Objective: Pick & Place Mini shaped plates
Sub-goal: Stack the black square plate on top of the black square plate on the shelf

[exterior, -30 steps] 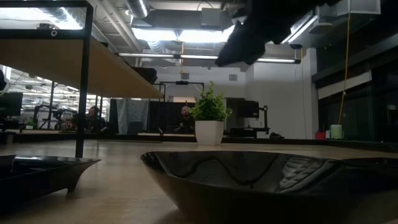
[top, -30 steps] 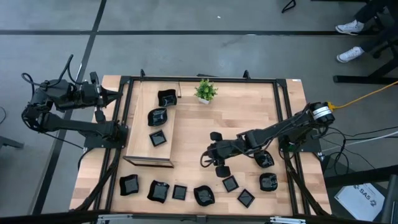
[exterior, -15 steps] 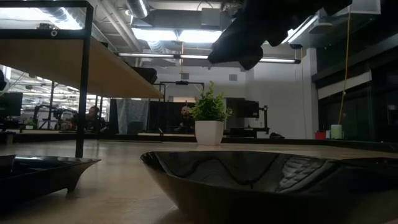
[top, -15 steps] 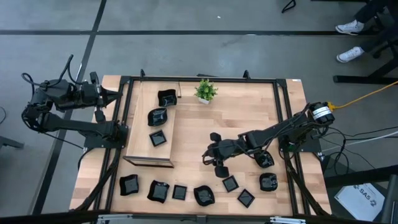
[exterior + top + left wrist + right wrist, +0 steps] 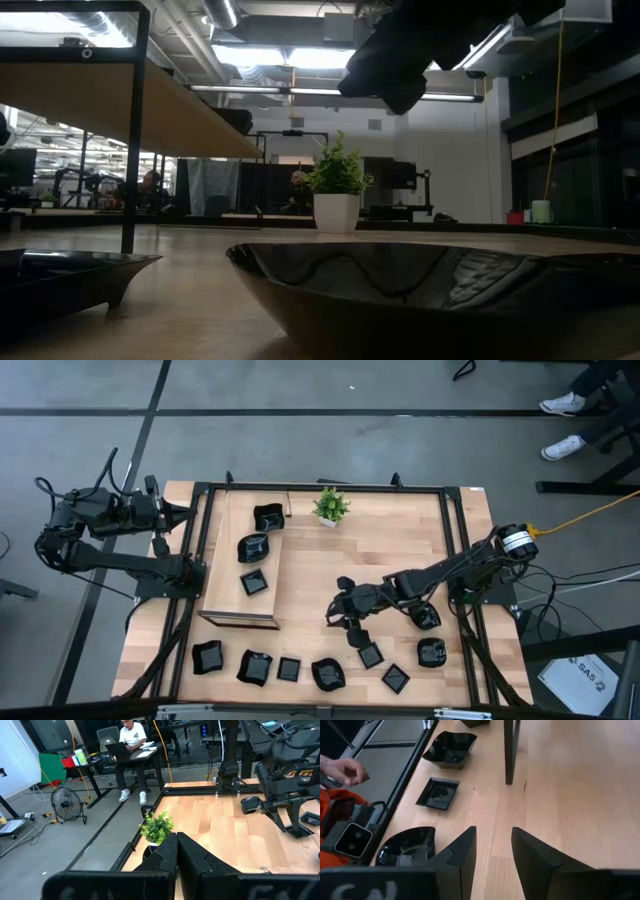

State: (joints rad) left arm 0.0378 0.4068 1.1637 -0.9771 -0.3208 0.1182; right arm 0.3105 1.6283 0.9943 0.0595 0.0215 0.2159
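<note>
right gripper (image 5: 342,612) spread and empty mid-worktop (image 5: 400,530), mini shaped plates (image 5: 300,671) in a near-edge row plus three on the left shelf (image 5: 225,575), left gripper (image 5: 190,513) pressed together, parked far-left, "SAS" sheet (image 5: 588,680) on floor, rest unreadable

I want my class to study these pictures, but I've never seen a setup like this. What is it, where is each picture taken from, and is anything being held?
Two robot arms work at a wooden table. One picture looks straight down, one looks level from the tabletop, and one comes from each wrist. Small black plates lie along the near edge, more on a raised shelf at left, beside a potted plant. The right gripper hangs open and empty above bare wood near the middle. The left gripper waits shut off the table's left edge, also empty. A person's hand shows beyond the table.
</note>
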